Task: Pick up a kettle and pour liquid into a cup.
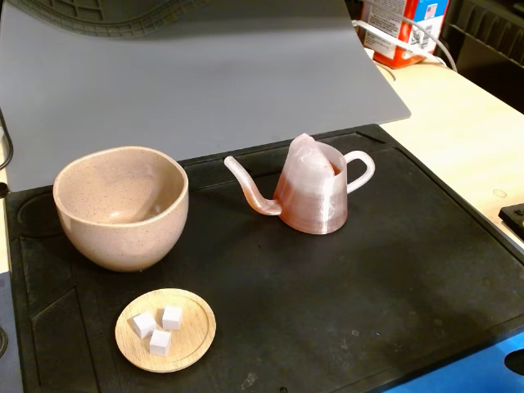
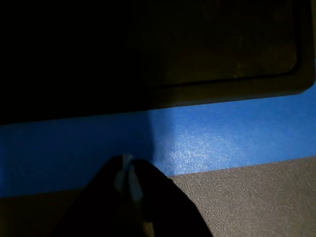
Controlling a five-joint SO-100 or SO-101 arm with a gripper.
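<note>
The pale-pink translucent kettle [image 1: 313, 190] stands upright on the black mat [image 1: 393, 270], spout pointing left, white loop handle on the right. Reddish liquid [image 1: 315, 209] shows through its lower body. The speckled beige-pink cup [image 1: 121, 206] stands to the kettle's left, apart from it, and looks empty. The gripper is out of the fixed view. In the wrist view, dark gripper fingers [image 2: 129, 180] sit closed together at the bottom edge, above a blue strip [image 2: 207, 133] beside the mat's edge [image 2: 222, 84], holding nothing.
A small round wooden dish [image 1: 166, 329] with three white cubes lies in front of the cup. A grey sheet [image 1: 205, 74] lies behind the mat. A red and white carton [image 1: 401, 29] stands at the back right on the wooden table [image 1: 467, 131].
</note>
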